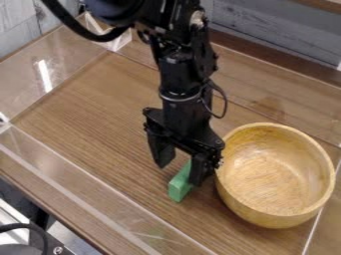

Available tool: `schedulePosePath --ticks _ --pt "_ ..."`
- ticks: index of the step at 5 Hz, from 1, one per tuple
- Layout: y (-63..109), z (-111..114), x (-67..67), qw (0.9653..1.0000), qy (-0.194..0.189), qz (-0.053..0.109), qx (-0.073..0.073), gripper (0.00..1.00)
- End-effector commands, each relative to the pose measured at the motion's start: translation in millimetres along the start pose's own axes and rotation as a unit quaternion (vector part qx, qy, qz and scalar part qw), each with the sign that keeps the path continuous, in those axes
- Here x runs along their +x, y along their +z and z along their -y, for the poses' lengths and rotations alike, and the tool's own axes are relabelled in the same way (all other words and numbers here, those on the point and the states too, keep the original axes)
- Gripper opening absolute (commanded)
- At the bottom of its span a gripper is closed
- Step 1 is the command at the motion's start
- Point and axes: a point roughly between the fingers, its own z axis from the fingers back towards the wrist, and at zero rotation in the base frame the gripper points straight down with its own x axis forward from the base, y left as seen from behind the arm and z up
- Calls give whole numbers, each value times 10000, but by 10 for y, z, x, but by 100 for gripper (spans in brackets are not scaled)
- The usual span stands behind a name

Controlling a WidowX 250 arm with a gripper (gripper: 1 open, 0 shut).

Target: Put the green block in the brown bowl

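Green block [178, 183] beside brown bowl [274, 173]
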Motion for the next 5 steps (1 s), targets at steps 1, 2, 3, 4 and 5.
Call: schedulePosePath --ticks 1,2,3,4,5 --pt "31 15 55 9999 -53 156 -4 100" --pt "0 13 58 9998 -68 161 -11 100" --pt "-17 8 65 9998 -80 166 -20 0" --pt "-2 2 73 9998 -105 163 -19 0" --pt "53 -3 86 9998 -117 148 -1 0"
